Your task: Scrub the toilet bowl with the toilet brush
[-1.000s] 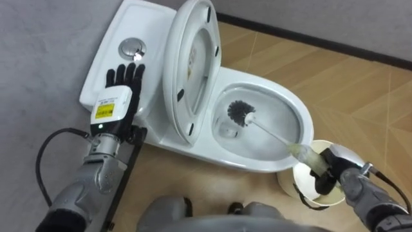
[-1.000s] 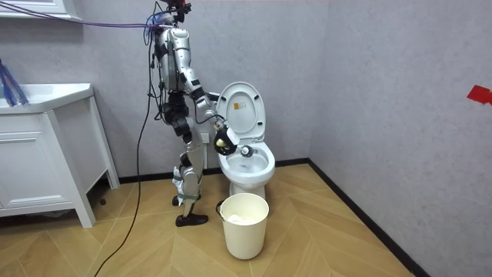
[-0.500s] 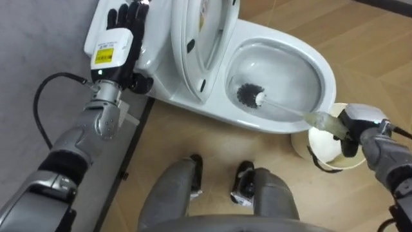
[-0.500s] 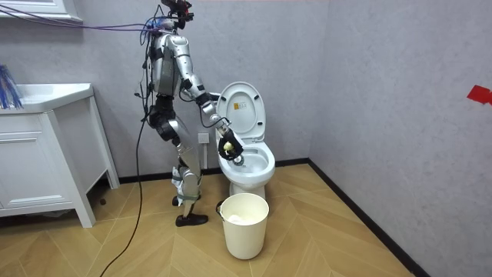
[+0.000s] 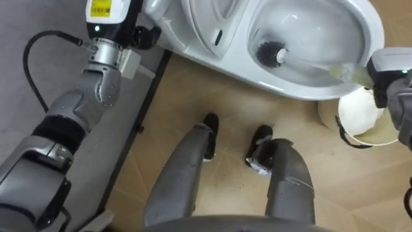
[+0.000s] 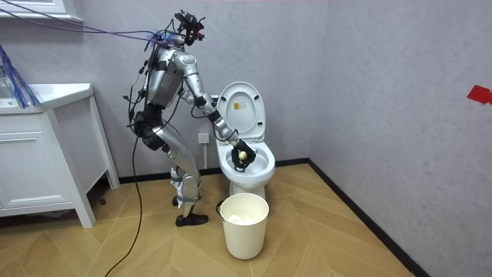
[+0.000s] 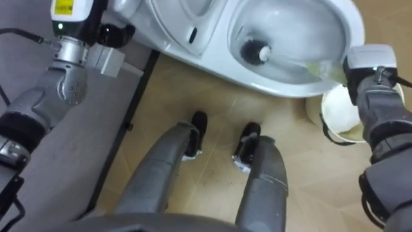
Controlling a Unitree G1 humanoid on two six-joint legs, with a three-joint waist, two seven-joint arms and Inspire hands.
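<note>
The white toilet (image 5: pixel 244 69) stands with its seat and lid (image 5: pixel 206 22) raised. A toilet brush has its black head (image 5: pixel 270 53) low in the bowl, its pale handle (image 5: pixel 335 69) slanting right. My right hand (image 5: pixel 388 72) is curled round the handle's end at the bowl's right rim. In the right eye view the brush head (image 7: pixel 253 50) and right hand (image 7: pixel 368 67) look the same. The back of my left hand (image 5: pixel 106 9) rests by the tank at the top left. In the room view I stand bent toward the toilet (image 6: pixel 246 165), right hand (image 6: pixel 241 156) over the bowl.
A white bin (image 5: pixel 360 117) stands on the wooden floor right of the bowl, also in the room view (image 6: pixel 244 225). A grey wall with a dark baseboard (image 5: pixel 138 122) runs along my left. A white cabinet (image 6: pixel 38 165) stands at the room view's left.
My head camera has tipped down, so the toilet has slid to the top of the view. In the room view my torso has leaned forward and my right arm has stretched into the bowl.
</note>
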